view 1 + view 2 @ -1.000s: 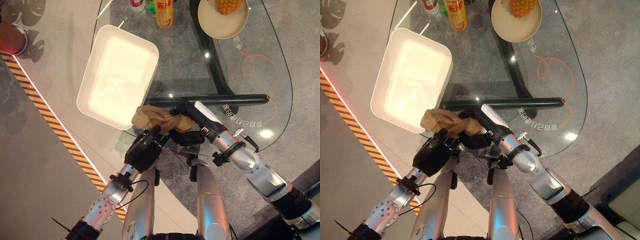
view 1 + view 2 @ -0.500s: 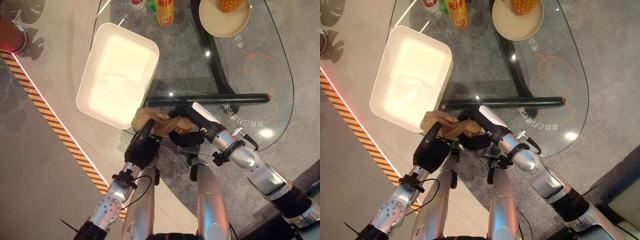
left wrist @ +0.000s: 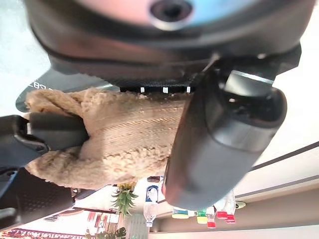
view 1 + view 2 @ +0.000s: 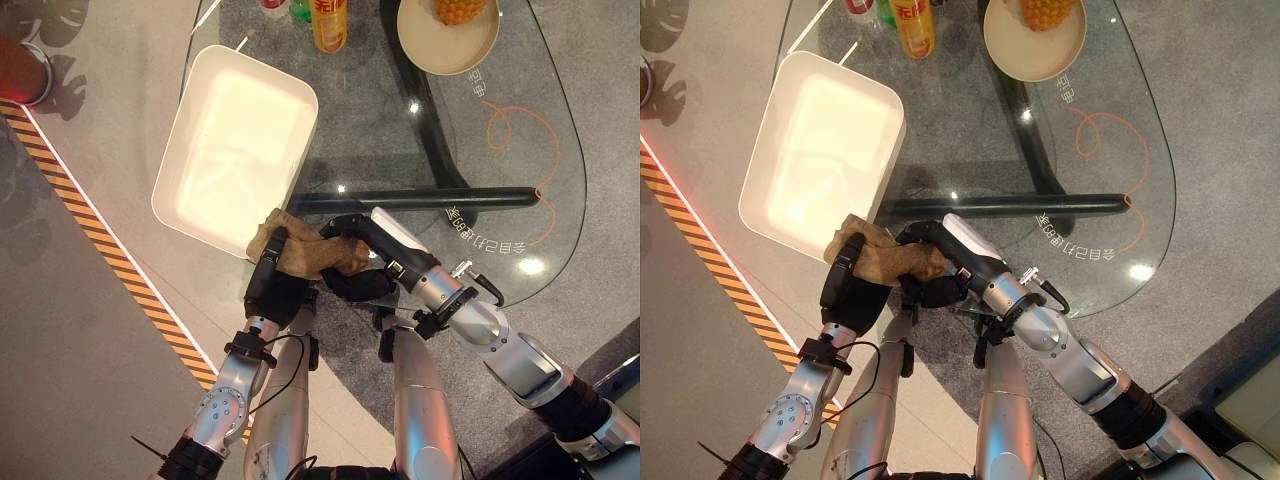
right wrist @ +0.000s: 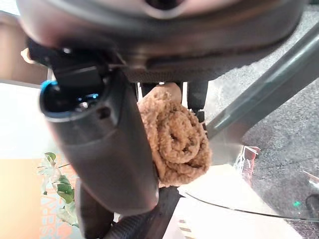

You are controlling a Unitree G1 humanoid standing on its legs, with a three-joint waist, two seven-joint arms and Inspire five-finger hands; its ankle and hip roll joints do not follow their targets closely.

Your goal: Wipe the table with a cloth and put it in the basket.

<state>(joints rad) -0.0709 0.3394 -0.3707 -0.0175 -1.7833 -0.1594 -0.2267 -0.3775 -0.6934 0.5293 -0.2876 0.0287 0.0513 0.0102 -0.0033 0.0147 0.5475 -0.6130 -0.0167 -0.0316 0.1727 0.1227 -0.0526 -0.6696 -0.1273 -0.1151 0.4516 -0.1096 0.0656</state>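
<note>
The right hand had carried the tan cloth (image 4: 305, 255) leftward to the basket (image 4: 200, 215) rim, left hand (image 4: 272, 285) and right hand (image 4: 350, 268) clamped on it above the desk (image 4: 480, 180) edge, so dropping it in looked imminent

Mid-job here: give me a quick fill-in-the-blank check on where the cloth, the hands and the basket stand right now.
1. The tan cloth is gripped between the left hand and the ____ hand.
2. The cloth hangs at the near corner of the ____ basket.
3. The basket rests on the table, whose top is made of ____.
4. At the table's far end, the yellow bottle stands beside a round plate that holds a ____.

Missing words: right; white; glass; pineapple
</note>
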